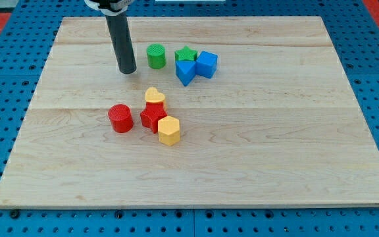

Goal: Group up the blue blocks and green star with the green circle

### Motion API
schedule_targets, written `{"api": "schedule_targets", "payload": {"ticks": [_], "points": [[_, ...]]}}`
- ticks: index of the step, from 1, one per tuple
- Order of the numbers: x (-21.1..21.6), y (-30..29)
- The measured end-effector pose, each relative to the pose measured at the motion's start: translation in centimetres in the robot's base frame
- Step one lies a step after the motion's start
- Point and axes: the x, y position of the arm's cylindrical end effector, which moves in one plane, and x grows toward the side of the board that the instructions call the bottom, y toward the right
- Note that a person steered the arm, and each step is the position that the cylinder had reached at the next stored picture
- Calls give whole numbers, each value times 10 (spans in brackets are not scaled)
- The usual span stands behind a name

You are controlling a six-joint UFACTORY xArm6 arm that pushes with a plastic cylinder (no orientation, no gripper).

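The green circle (pixel 155 56) stands near the top middle of the wooden board (pixel 275 131). To its right, a small gap away, sits the green star (pixel 186 54). A blue cube (pixel 206 64) touches the star on its right, and a blue triangular block (pixel 185 72) lies just below the star, touching the cube. My tip (pixel 127 70) rests on the board to the left of the green circle, a short gap away, touching no block.
Lower down in the middle lie a red cylinder (pixel 120 118), a yellow heart (pixel 154 97), a red star (pixel 152 116) and a yellow hexagon (pixel 169 130), the last three clustered together. A blue pegboard (pixel 5 99) surrounds the board.
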Motion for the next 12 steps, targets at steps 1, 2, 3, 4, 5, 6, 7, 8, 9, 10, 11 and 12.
{"api": "schedule_targets", "payload": {"ticks": [1,2,3,4,5,6,7,8,9,10,11,12], "points": [[0,0],[0,0],[0,1],[0,3],[0,7],[0,7],[0,7],[0,7],[0,8],[11,42],[35,61],[46,86]]}}
